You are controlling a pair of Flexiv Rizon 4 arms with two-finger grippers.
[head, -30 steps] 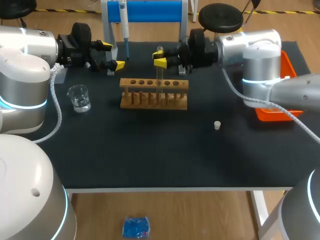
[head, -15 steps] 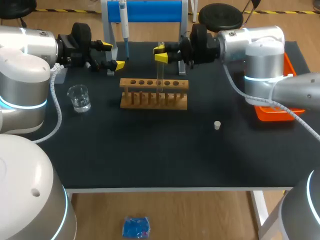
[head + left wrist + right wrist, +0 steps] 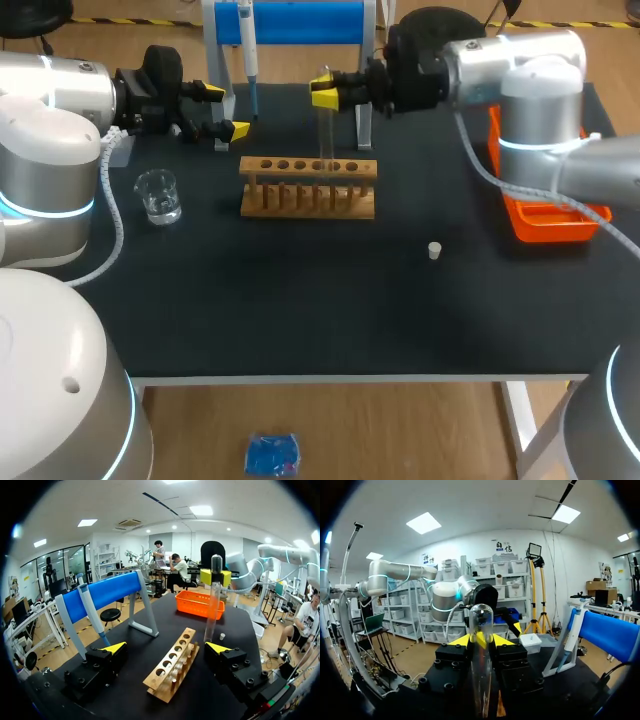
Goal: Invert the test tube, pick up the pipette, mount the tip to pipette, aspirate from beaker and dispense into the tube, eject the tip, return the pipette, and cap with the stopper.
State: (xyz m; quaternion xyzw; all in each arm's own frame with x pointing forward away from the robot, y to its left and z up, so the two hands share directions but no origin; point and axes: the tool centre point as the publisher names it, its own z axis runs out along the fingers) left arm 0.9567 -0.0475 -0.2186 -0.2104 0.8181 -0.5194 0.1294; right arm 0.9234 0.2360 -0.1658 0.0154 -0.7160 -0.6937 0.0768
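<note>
My right gripper [image 3: 325,96] is shut on a clear test tube [image 3: 323,130] and holds it upright above the wooden rack [image 3: 308,187], rounded end up. In the right wrist view the tube [image 3: 481,655] stands between the yellow fingertips of that gripper [image 3: 481,640]. My left gripper [image 3: 222,110] stands open at the back left with nothing in it, near the pipette [image 3: 247,45] that hangs on the blue stand. From the left wrist, the gripper [image 3: 166,648] faces the rack [image 3: 172,665], the tube [image 3: 212,600] and the pipette [image 3: 92,615]. The beaker [image 3: 158,195] sits left of the rack.
A small white stopper [image 3: 435,250] lies on the black mat right of the rack. An orange tray [image 3: 545,205] sits at the right edge. The blue stand [image 3: 290,22] runs along the back, its legs behind the rack.
My right gripper has risen with the tube, drawing it up out of the rack. The left arm has kept still.
</note>
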